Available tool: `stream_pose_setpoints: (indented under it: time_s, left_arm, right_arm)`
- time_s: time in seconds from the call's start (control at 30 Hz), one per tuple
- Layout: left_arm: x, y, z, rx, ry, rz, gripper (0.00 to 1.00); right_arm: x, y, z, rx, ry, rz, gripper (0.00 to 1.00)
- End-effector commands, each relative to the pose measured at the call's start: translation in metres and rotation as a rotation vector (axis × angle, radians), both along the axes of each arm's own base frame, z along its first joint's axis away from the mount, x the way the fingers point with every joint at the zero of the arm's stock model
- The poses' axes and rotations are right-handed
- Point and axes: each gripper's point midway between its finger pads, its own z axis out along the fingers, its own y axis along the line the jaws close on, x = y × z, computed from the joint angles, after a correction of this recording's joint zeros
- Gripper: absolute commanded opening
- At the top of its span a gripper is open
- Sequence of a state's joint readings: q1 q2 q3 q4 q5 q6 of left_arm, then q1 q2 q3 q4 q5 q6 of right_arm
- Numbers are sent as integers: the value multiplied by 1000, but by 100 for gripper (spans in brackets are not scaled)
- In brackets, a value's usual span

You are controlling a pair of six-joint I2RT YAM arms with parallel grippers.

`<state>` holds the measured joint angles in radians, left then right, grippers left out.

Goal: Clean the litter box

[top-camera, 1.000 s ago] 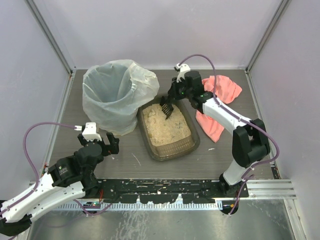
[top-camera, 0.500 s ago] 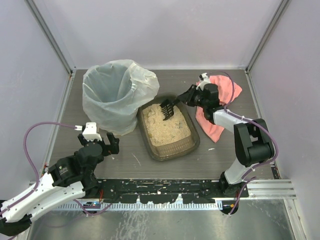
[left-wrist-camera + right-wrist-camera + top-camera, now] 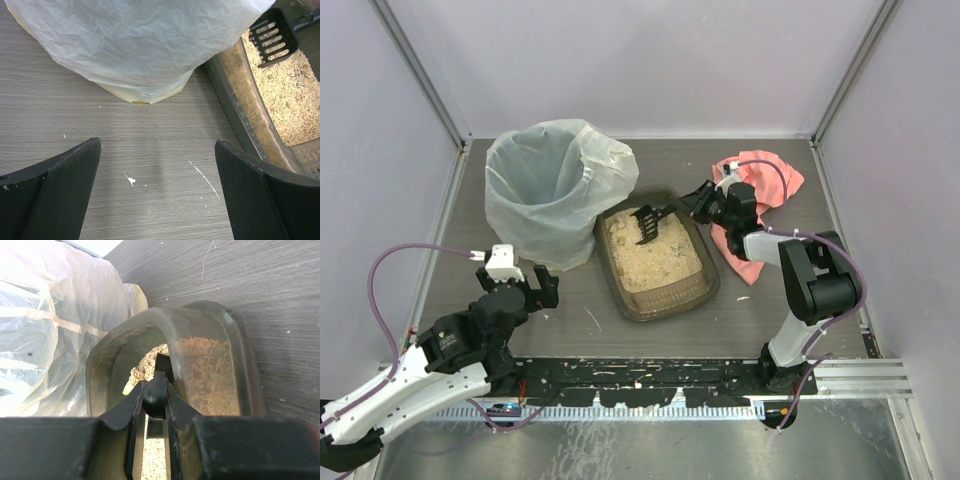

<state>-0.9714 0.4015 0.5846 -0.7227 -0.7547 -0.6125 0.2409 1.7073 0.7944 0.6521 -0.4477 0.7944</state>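
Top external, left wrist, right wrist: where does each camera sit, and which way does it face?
Top external: above and behind the bases, looking down on the table; both arms show, left gripper open, right gripper holding the scoop.
Left wrist: low on the left arm, facing the bag-lined bin and litter box; its open fingers show.
Right wrist: looks along the gripped scoop handle into the litter box; its fingers show.
Shared: all three see the litter box and bag-lined bin.

1. Litter box (image 3: pixel 665 308) (image 3: pixel 240 112) (image 3: pixel 192 310): shallow rectangular tray of dark grey-brown translucent plastic with rounded corners.
2. Flat and upright on the table (image 3: pixel 570 330), about mid-table, long axis roughly 12 to 6 o'clock, far end tipped slightly toward 11.
3. Spread unevenly with tan sandy litter (image 3: pixel 660 262), reaching the 6 o'clock end, ribbed wall showing there.
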Motion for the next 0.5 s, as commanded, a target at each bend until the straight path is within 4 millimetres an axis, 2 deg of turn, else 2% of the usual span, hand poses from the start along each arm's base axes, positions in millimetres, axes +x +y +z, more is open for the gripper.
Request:
stream_pose_setpoints:
  time_s: [0.0,0.3,0.47]
  left_arm:
    - [2,-3,15,-51,-38,1,98]
    - [2,-4,14,-48,-36,0,98]
    - [2,-4,15,-51,-38,-3,98]
  right_arm:
    - [-4,1,49,132,-102,7,1]
    - [-7,-28,80,146,-148,-67,1]
    - [-12,-41,86,152,-145,-84,1]
